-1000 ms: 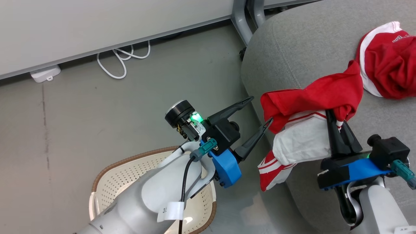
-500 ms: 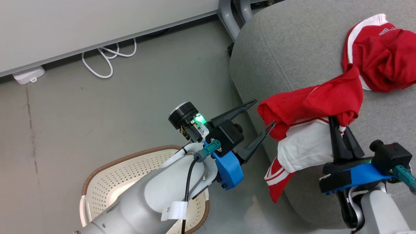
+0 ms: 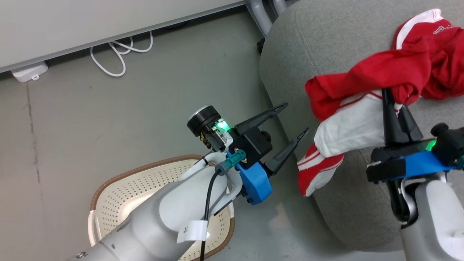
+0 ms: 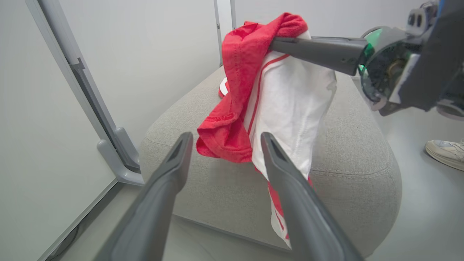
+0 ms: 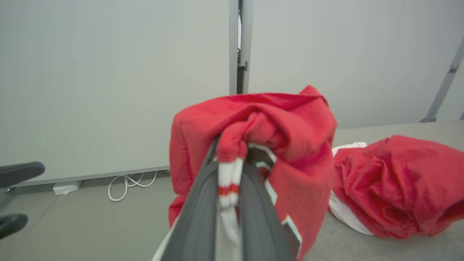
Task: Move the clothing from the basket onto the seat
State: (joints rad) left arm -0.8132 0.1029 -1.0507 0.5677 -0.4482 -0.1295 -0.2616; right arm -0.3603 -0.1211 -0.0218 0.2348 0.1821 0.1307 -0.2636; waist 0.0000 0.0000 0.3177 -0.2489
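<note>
Above the near edge of the seat [image 3: 308,47], the right tool [image 3: 390,103] is clenched on a garment [image 3: 355,123] whose tail hangs off the front; the left tool [image 3: 296,117] stands released and empty near it. Placing step judged in hand: carry further inboard, beside the other garment [image 3: 442,54], then let go. Left arm [image 3: 163,217] hides much of the basket [image 3: 145,168]; contents unconfirmed.

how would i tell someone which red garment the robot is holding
Find the big grey seat. Of two red garments there, the held garment hangs off its edge from the right gripper. Unlike the crumpled garment lying farther back, it shows a broad white panel.
</note>
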